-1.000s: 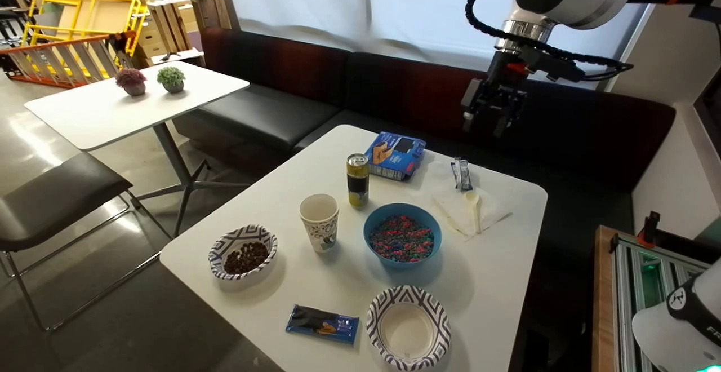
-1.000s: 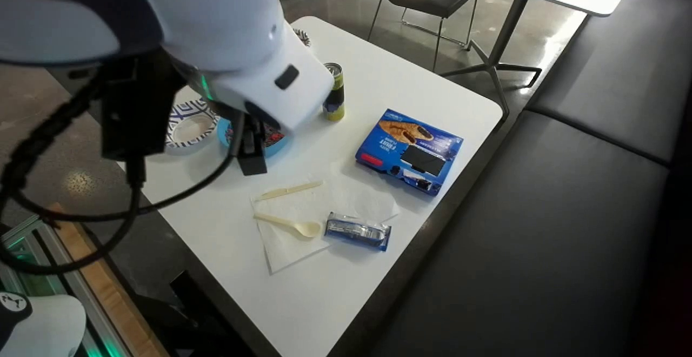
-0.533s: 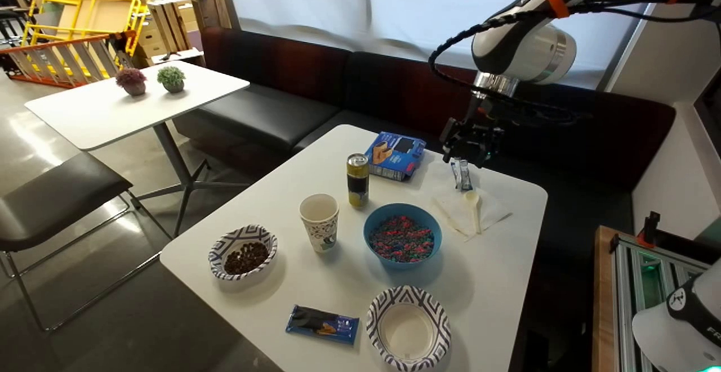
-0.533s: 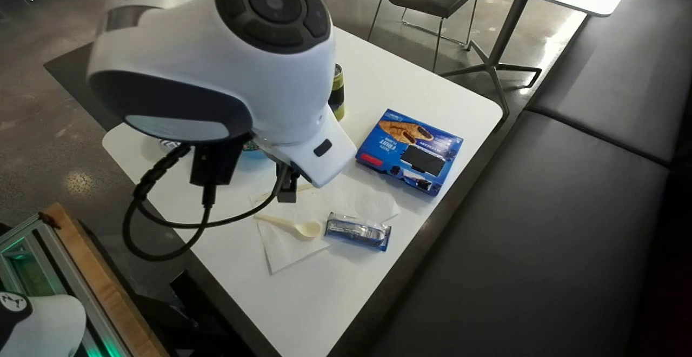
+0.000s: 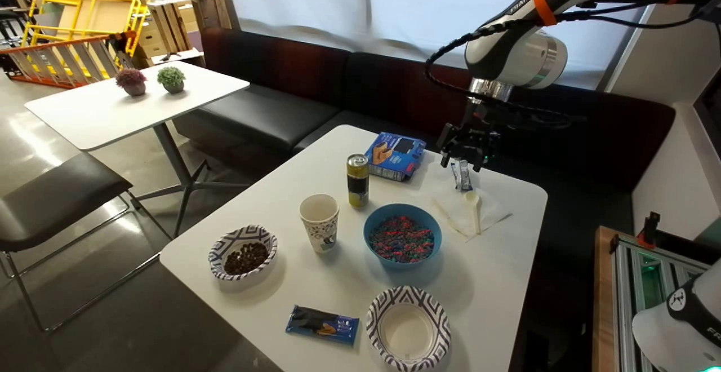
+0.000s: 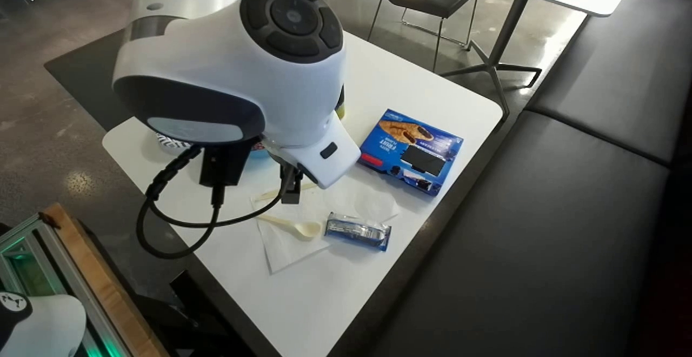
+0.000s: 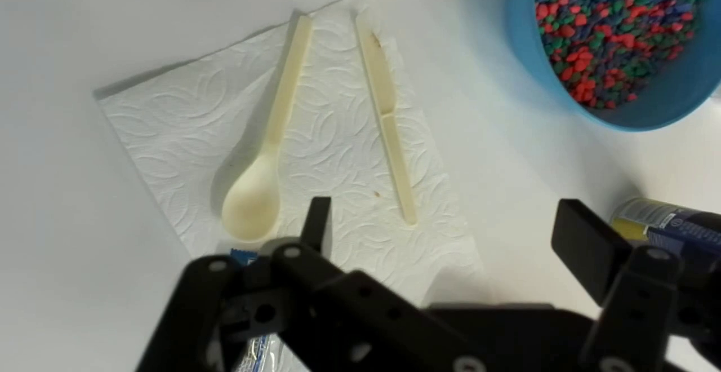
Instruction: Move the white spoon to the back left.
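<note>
Cream oval-bowled spoon (image 7: 273, 140) on swirl-embossed napkin (image 7: 332, 146)

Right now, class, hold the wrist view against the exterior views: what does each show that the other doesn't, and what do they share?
Only the wrist view shows the swirls pressed into the napkin and a small brown speck near the knife.

Only the exterior views show the black bench, chair, neighbouring table and white arm.

Shared, though the arm hides parts in an exterior view: the white spoon on the napkin, the knife, blue bowl, can, packet and open gripper.
</note>
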`<state>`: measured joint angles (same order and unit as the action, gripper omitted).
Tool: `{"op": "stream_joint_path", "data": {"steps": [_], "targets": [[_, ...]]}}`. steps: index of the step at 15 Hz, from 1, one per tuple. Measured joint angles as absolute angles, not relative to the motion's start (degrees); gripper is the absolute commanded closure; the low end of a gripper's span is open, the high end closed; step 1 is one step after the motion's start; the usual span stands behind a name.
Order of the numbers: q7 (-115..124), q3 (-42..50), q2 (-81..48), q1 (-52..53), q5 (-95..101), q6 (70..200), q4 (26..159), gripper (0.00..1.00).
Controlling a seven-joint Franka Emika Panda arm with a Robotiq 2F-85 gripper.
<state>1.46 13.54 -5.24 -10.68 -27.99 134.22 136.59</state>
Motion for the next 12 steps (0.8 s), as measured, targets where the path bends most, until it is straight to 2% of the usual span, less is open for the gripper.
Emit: {"op": "stream_joint_path", "data": {"steps": [8,9,11,12], "targets": [[6.71,13.68,-12.62,-12.61,-26.71,132.26,134.69,0.00],[6.99,13.65,-14.07,-12.74,-26.69,131.64,134.08,0.05],[7.86,13.63,-16.63,-12.98,-26.62,130.00,132.80,0.27],[8.32,13.63,-17.73,-13.11,-26.60,129.43,132.16,0.29]]}}
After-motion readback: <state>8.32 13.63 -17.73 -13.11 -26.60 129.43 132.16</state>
